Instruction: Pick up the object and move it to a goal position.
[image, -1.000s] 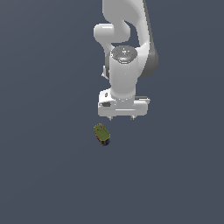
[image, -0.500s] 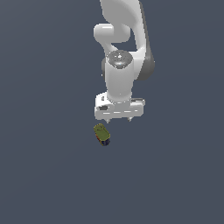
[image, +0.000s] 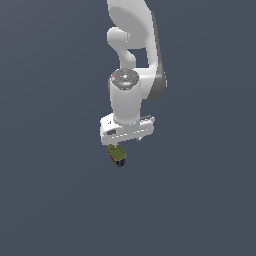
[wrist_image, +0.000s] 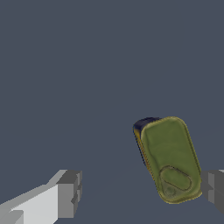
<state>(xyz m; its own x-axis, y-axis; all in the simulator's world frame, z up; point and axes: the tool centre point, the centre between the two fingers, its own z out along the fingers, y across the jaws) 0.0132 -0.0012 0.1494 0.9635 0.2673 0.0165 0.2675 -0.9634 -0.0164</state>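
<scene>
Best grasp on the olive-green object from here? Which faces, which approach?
Take the object across its two long flat sides, near mid-length, coming straight down from above. The wrist view shows a rounded-rectangle top, clearly longer than wide, lying flat, so the narrow width probably fits the open gripper. One finger already sits near one of its corners, so the gripper likely needs shifting to centre over it and turning to match its tilt.

Both views are evenly and softly lit, as rendered; no glare is seen. The white arm (image: 131, 95) is shaded grey on its far side. Edges are rendered slightly soft and jagged, and the object (wrist_image: 169, 158) beside the pincer (wrist_image: 142, 192) appears sharp.
</scene>
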